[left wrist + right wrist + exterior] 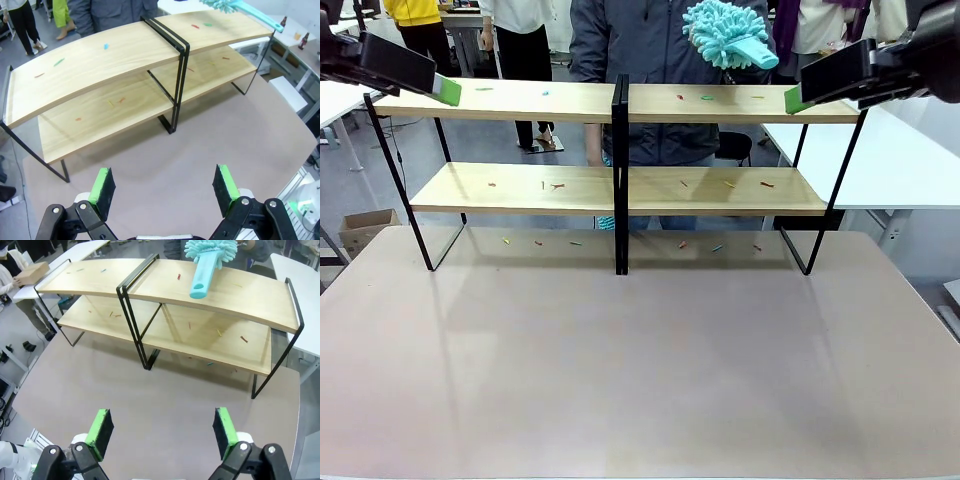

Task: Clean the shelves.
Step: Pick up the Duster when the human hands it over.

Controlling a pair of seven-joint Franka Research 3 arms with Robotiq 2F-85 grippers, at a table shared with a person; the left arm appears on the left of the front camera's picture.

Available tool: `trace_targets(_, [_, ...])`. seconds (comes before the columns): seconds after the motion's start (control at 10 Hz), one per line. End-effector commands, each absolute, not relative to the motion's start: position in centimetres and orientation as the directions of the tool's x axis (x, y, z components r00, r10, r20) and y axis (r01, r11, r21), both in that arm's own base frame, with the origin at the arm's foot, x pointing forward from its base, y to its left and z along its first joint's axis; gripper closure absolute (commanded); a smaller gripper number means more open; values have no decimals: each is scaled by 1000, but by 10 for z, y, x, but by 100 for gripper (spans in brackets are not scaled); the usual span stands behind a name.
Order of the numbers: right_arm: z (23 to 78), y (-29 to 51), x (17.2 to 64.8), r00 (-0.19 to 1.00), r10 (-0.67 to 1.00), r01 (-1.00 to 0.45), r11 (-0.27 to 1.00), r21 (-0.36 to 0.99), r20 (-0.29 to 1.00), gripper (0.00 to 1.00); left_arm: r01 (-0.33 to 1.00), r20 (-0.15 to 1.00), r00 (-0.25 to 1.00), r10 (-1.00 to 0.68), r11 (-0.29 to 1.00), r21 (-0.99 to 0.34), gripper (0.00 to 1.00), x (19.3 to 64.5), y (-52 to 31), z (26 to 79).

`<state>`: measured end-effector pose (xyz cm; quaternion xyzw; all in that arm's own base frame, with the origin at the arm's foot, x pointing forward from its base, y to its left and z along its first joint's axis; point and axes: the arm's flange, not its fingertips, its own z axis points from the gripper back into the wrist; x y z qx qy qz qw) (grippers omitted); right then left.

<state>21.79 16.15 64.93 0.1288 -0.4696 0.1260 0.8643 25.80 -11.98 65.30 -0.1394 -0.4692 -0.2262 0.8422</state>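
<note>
Front view is showing the shelves (520,190) standing on the far half of the desk (640,380). Both boards are dotted with small coloured scraps (557,185), and more are lying on the desk underneath. A person (650,40) is standing just behind, and a fluffy teal duster (725,35) is hanging over the right half of the top board; whether it is touching the wood is hard to tell.

The cleaning seems to be only starting, since scraps are sitting on every level. The left end effector (164,175) is hovering with fingers apart and holding nothing. The right end effector (162,415) is likewise spread and empty, and each is near one end of the top board.

The next move is probably calling for one arm to take the duster's handle, then sweep along a board. The central black post (619,170) and the frame's end bars are standing in the way of one straight sweep.
</note>
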Motion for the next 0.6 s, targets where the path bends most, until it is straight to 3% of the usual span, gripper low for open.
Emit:
trace_targets(0.0, [649,161,217,536,84,-331,936,117,840,0,513,856,453,-249,858,-22,0,257,-119,654])
trace_targets(0.2, [649,161,218,527,97,-339,935,104,844,0,513,856,453,-249,858,-22,0,257,-119,654])
trace_targets(0.3, [664,149,266,656,158,-489,833,256,738,0,513,856,453,-249,858,-22,0,257,-119,654])
trace_targets(0.4, [684,124,314,803,116,-471,726,502,585,0,513,856,453,-249,858,-22,0,257,-119,654])
trace_targets(0.5, [704,94,357,893,232,-450,445,774,386,0,513,856,453,-249,858,-22,0,257,-119,654])
